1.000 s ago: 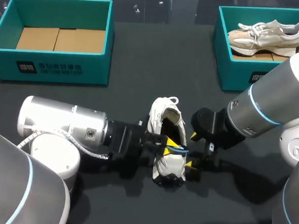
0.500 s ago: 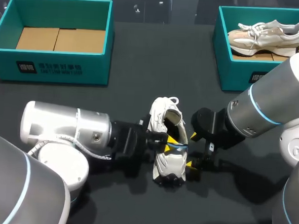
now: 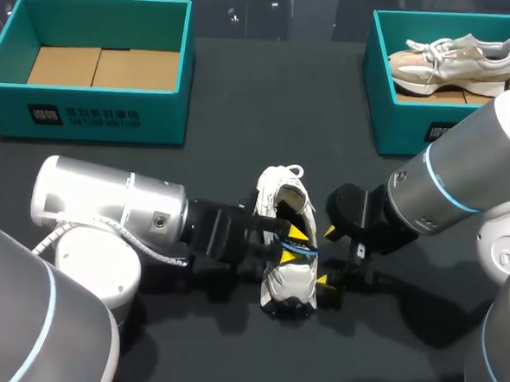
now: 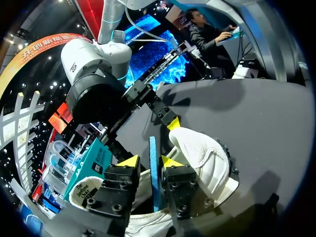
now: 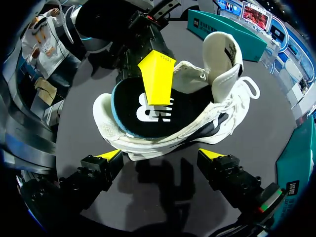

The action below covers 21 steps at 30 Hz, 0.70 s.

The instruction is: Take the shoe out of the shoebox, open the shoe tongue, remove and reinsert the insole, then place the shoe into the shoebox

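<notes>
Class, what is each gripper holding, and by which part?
The left gripper pinches the insole by its edge near the heel, inside the shoe. The right gripper is open, holding nothing.

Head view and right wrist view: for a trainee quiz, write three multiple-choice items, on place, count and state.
1. Which shoebox holds a shoe? A left B right C both
2. How many teal shoeboxes are on the table? A one B two C three
3. The right end effector is A open B shut on a lace C shut on a box rim
Answers: 1 B, the beige shoe lies in the right shoebox, the left shoebox shows bare cardboard; 2 B, one at each far corner; 3 A, its yellow tips stand wide apart.
</notes>
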### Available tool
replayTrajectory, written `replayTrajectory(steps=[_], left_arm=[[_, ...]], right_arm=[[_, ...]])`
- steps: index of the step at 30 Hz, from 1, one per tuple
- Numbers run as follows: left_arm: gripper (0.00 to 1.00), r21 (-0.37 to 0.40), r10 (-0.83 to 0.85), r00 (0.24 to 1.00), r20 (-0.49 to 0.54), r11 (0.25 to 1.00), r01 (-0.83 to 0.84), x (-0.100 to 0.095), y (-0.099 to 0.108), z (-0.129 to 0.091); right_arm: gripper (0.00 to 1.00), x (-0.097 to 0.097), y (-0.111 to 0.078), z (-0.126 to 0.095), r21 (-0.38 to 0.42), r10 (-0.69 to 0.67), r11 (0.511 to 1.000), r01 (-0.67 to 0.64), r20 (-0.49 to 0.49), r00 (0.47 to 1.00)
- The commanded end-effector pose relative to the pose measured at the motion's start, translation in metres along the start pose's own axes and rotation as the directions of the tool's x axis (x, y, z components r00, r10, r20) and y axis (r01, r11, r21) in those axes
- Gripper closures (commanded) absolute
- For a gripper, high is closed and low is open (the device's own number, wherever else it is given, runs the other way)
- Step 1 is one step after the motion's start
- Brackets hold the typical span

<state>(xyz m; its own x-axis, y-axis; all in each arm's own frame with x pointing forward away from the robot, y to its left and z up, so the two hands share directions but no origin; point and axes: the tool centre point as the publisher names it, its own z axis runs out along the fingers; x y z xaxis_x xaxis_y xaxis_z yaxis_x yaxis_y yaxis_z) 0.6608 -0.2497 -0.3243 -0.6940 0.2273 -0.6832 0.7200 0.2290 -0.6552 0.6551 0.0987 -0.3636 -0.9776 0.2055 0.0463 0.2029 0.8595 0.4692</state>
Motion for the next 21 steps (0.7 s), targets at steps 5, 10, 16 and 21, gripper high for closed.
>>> replayTrajectory(steps=[5, 10, 16, 21], left_arm=[[0.86, 0.03, 0.003, 1.0, -0.023, 1.0, -0.003, 0.0, -0.005, 0.004], [1.0, 0.014, 0.003, 0.999, -0.051, 1.0, -0.003, 0.007, 0.004, 0.014], [1.0, -0.064, 0.054, 0.997, -0.053, 0.996, -0.057, 0.012, 0.021, 0.017], [1.0, -0.104, 0.051, 0.998, -0.045, 0.993, -0.055, 0.012, 0.03, 0.016]], right_arm=[[0.0, 0.002, 0.0, 0.0, 0.001, 0.0, 1.0, 0.0, 0.004, 1.0], [0.0, 0.002, 0.0, 0.0, 0.001, 0.0, 1.0, 0.0, 0.004, 1.0], [0.0, 0.002, 0.0, 0.0, 0.001, 0.0, 1.0, 0.0, 0.004, 1.0], [0.0, 0.002, 0.0, 0.0, 0.001, 0.0, 1.0, 0.0, 0.004, 1.0]])
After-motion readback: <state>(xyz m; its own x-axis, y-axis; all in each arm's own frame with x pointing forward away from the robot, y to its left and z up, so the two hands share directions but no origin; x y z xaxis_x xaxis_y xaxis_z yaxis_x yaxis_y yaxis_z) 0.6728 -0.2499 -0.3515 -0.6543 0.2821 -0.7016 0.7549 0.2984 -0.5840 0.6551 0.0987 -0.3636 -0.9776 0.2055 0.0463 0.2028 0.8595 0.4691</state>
